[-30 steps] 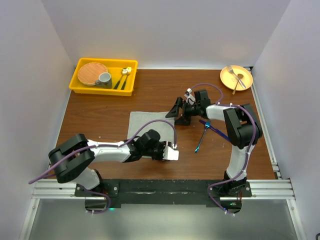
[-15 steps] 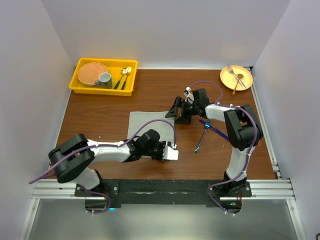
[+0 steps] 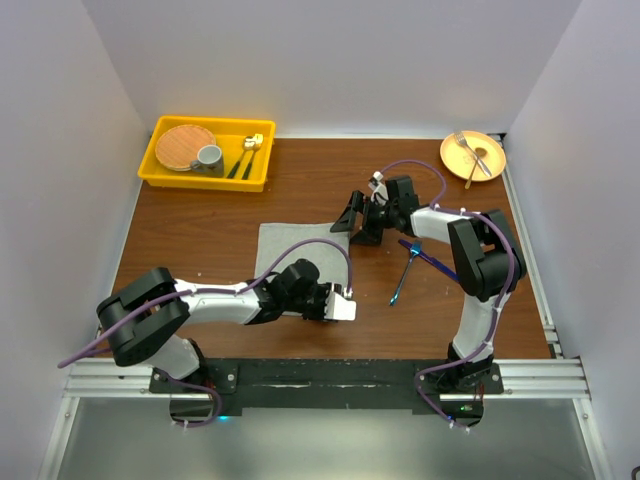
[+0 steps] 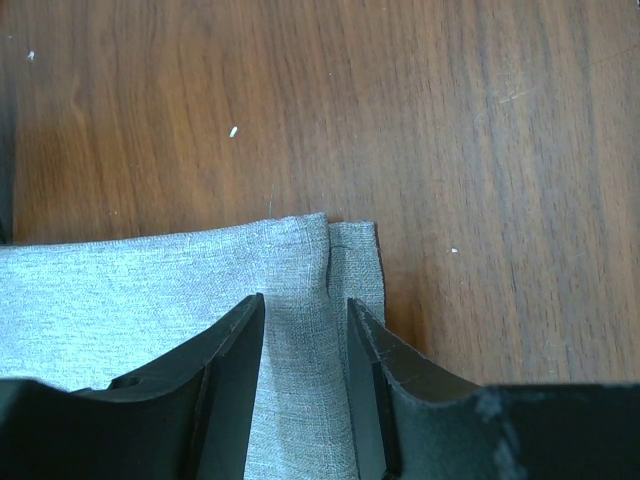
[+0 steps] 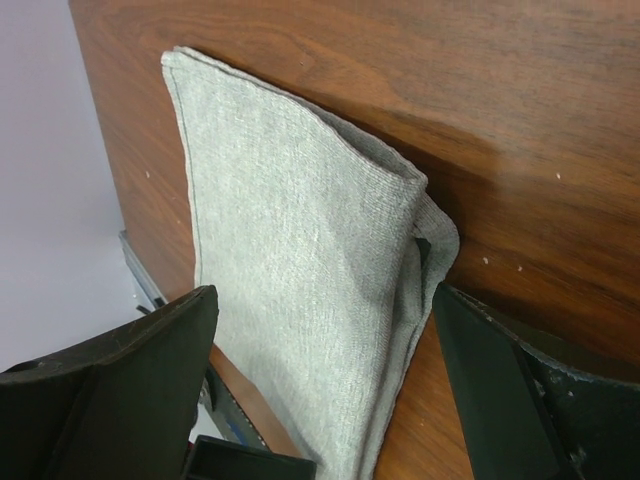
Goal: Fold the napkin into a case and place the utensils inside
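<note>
The grey napkin (image 3: pixel 290 250) lies folded on the wooden table, left of centre. My left gripper (image 3: pixel 338 300) sits over its near right corner. In the left wrist view the fingers (image 4: pixel 306 305) stand partly apart with a folded strip of napkin (image 4: pixel 150 290) flat between them. My right gripper (image 3: pixel 352 228) is at the far right corner. In the right wrist view it (image 5: pixel 322 300) is wide open, straddling the doubled napkin (image 5: pixel 280 230) corner without touching it. The blue utensils, a fork (image 3: pixel 402 280) and a knife (image 3: pixel 425 255), lie crossed right of the napkin, partly under my right arm.
A yellow bin (image 3: pixel 160 170) at the far left holds a woven round mat, a grey cup (image 3: pixel 209 156) and dark-handled gold cutlery (image 3: pixel 248 155). An orange plate (image 3: pixel 447 155) with a silver fork (image 3: pixel 465 145) sits at the far right corner. White walls enclose the table.
My right wrist has crept slightly left and farther away. The left arm and the napkin have not visibly moved.
</note>
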